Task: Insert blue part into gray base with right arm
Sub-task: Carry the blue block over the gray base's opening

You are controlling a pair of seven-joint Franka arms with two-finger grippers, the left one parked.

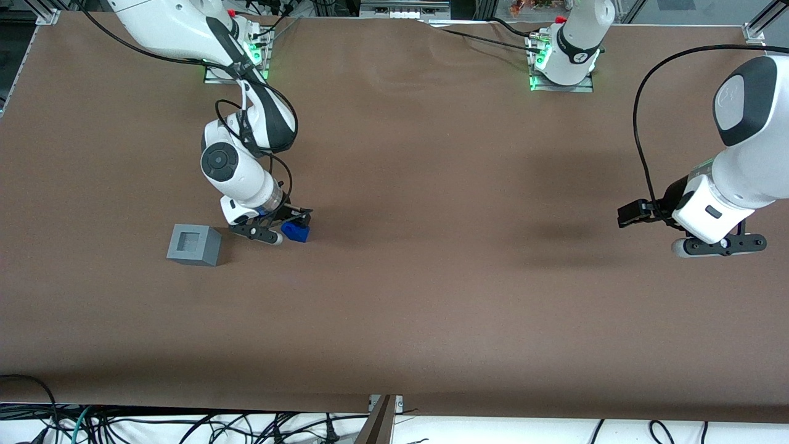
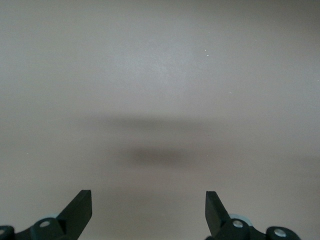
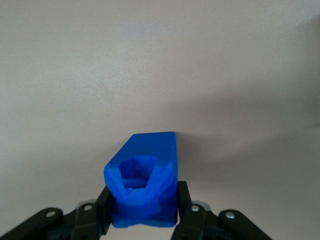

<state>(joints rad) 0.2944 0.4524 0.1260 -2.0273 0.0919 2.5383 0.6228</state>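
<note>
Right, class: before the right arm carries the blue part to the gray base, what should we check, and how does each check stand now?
1. Gripper fingers on both sides of the blue part: ok.
2. Blue part lifted off the table: cannot tell.
3. Gray base upright, recess facing up: ok.
4. Recess free of objects: ok.
5. Table between part and base free of obstacles: ok.
6. Part's blocky end turned toward the recess: cannot tell.
</note>
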